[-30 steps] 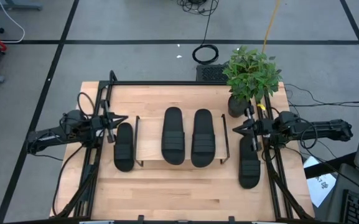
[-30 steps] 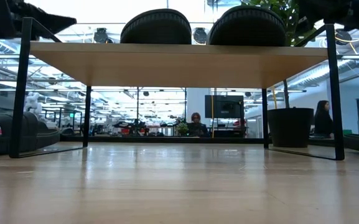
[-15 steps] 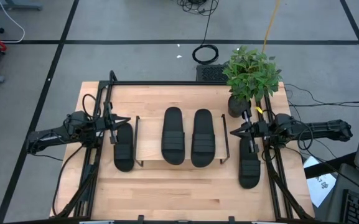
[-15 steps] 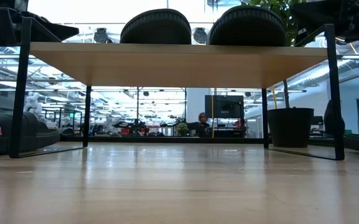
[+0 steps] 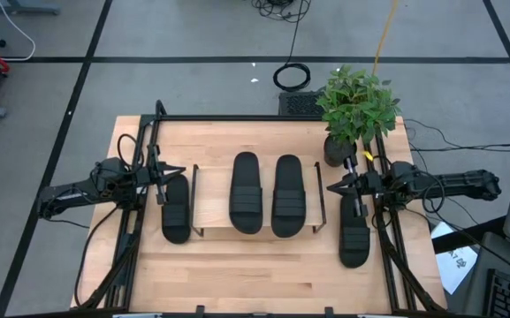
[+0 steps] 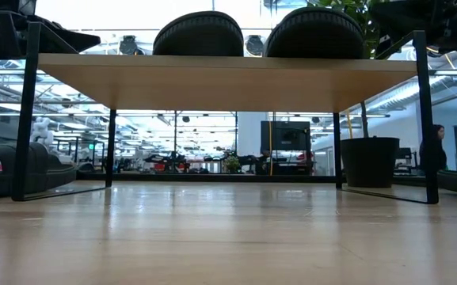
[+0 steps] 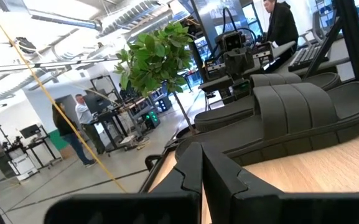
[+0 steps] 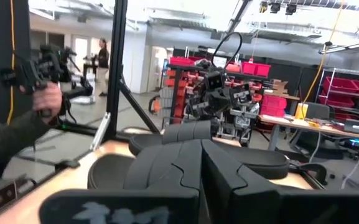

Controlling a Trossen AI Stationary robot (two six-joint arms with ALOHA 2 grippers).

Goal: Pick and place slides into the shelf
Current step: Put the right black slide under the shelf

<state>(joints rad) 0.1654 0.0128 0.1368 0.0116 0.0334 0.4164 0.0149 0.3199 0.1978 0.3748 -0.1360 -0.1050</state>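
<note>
Two black slides lie side by side, soles down, on the shelf's light top board; the low view shows their rounded ends on that board. A third slide lies on the table left of the shelf, and another slide lies to its right. My left gripper is shut and hangs in the air above the left slide's far end. My right gripper is shut too, in the air beside the shelf's right end; its fingers are pressed together.
A potted plant stands at the table's far right, close behind my right arm. Black rails run along the table's left and right sides. The shelf's thin black legs leave an open space under the board.
</note>
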